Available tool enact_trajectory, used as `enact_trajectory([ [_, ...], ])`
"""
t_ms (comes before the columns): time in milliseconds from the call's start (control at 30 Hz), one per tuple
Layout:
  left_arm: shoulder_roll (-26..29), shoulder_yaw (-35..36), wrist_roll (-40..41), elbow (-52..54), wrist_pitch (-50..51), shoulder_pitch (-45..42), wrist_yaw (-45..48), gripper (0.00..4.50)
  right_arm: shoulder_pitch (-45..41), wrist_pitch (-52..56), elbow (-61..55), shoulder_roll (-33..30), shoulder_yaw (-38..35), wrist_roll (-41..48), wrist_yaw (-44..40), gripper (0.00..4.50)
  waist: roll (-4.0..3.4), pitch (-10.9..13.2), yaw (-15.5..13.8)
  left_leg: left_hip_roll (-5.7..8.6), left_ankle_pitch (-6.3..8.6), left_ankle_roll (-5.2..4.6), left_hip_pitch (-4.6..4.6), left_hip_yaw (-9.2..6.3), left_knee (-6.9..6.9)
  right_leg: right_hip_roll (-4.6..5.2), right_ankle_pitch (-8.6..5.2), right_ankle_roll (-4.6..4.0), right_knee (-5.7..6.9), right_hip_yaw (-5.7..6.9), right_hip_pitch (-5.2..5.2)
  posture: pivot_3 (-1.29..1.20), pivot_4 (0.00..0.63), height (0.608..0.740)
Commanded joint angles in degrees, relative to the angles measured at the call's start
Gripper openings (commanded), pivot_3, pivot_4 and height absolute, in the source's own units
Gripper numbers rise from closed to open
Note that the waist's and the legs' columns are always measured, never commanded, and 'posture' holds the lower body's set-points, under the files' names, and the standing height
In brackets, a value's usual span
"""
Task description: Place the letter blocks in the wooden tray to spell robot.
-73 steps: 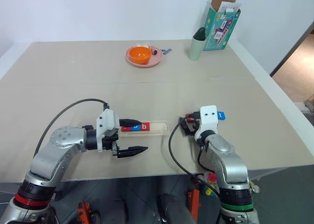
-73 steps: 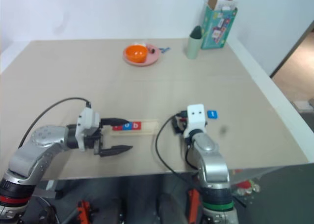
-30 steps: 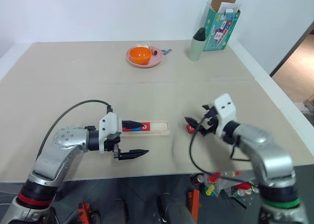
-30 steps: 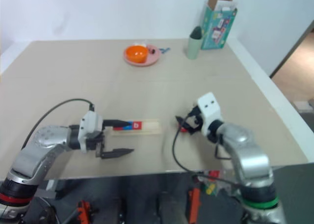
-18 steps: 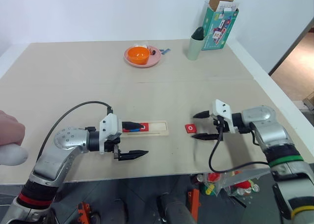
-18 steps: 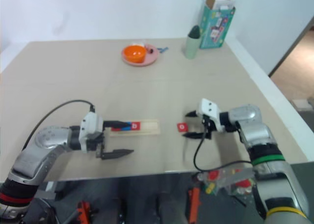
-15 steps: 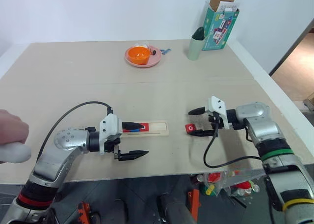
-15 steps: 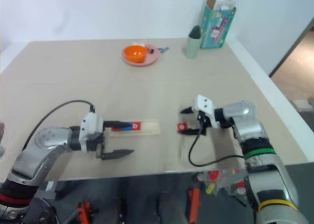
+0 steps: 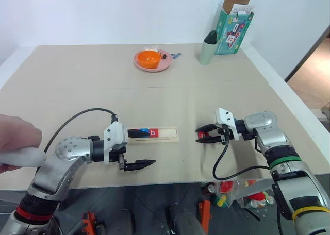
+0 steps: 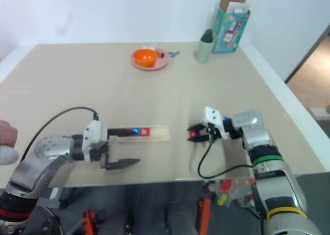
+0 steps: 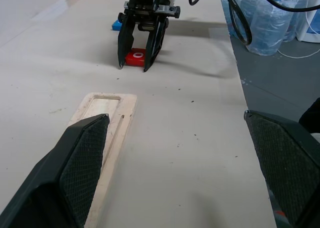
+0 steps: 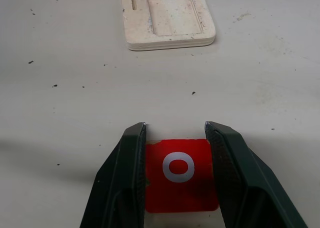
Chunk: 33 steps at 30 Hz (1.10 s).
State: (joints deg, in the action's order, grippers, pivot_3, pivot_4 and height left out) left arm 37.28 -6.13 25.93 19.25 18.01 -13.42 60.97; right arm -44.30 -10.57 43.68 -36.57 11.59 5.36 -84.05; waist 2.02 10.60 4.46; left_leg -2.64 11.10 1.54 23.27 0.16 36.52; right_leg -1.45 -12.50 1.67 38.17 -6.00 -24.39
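A red letter block with a white "o" [image 12: 179,174] lies flat on the table, and my right gripper [image 12: 175,126] is shut on its two sides; the head view shows that gripper [image 9: 198,135] right of the wooden tray [image 9: 164,134]. The tray holds a red "b" block [image 9: 153,133] with a blue block partly hidden beside it. My left gripper [image 9: 150,148] hangs open at the tray's left part, one finger over the tray, the other in front of it, holding nothing. Another blue block [image 11: 116,24] lies behind my right gripper.
At the back stand a pink plate [image 9: 165,65] with an orange bowl [image 9: 148,58], a green cup [image 9: 207,48] and an open cardboard box [image 9: 233,23]. A person's hand [image 9: 18,139] holding something white reaches in at the left edge.
My right arm swung round and came down, and its fingers closed on the red "o" block. A person's hand came in at the left. My left gripper stayed put.
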Motion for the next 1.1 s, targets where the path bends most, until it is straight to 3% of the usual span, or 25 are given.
enact_trajectory([
  [33,0.3,1.1,0.4,1.7,0.0,-0.6,-0.5,4.5,-0.4,-0.5,-1.9,-0.2,-1.4,0.7,-0.4,1.21,0.0,0.0,0.0,0.0,0.0,0.0,-0.01,0.0,0.0,0.0,0.0,0.0,0.0,0.0,0.01,0.0,0.15,0.74],
  [433,1.4,5.2,0.2,-1.6,-1.7,2.5,-1.4,4.5,-1.0,22.5,-28.0,7.5,1.7,2.4,8.8,1.21,-0.01,0.0,0.1,-0.12,0.0,0.0,-0.03,-0.11,-0.14,-0.15,-0.05,-0.08,0.08,0.1,-0.06,0.0,0.15,0.74],
  [767,2.8,8.2,0.9,-2.6,-1.8,3.7,-1.1,4.5,-5.8,18.0,-17.0,15.3,6.6,-3.3,13.8,1.21,-0.02,0.0,0.1,-0.1,0.01,0.01,0.06,-0.05,-0.11,-0.09,-0.07,-0.11,0.03,0.08,-0.12,0.0,0.15,0.74],
  [1100,2.7,8.5,0.7,-2.0,-1.9,4.2,-1.9,4.5,-6.9,16.9,-13.5,16.5,6.9,-3.7,12.1,1.21,-0.02,0.0,0.1,-0.12,0.01,0.02,0.07,-0.06,-0.18,-0.11,-0.08,-0.11,0.04,0.11,-0.17,0.0,0.15,0.74],
])
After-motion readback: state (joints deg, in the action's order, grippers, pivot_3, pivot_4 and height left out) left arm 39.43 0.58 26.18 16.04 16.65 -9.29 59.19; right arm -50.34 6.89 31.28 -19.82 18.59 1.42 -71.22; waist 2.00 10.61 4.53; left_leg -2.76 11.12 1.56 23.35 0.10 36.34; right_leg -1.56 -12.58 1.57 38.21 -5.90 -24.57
